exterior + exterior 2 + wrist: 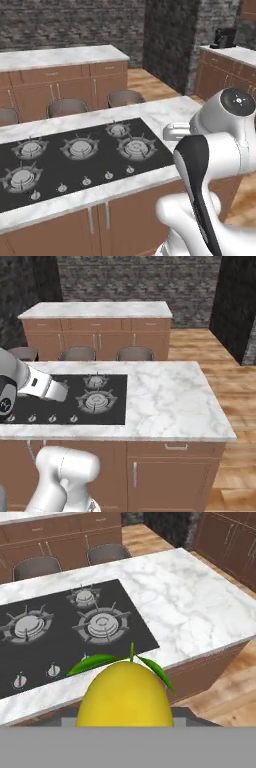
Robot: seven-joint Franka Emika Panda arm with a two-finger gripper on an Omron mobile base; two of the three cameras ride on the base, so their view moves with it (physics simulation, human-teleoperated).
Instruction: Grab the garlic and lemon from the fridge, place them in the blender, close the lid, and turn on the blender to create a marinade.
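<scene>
Marble bench [170, 391] with black stove [60, 632] below, lemon [125, 694] apparently clamped in claw [125, 719] though fingers hidden, carried over the bench edge; garlic, blender loading, lid and switch-on seemingly all left to do.

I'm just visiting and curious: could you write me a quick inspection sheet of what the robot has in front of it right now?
Surface: marble island counter with a black gas cooktop set into it.
Job's things: lemon, yellow with green leaves, close in front of the hand camera.
Clutter: nothing seen on the counter.
Grippers: fingertips hidden by the lemon; apparently holding it, but cannot tell.
Cables: nothing seen.
Surroundings: stools behind the island, a second counter, brick wall, wooden floor.
</scene>
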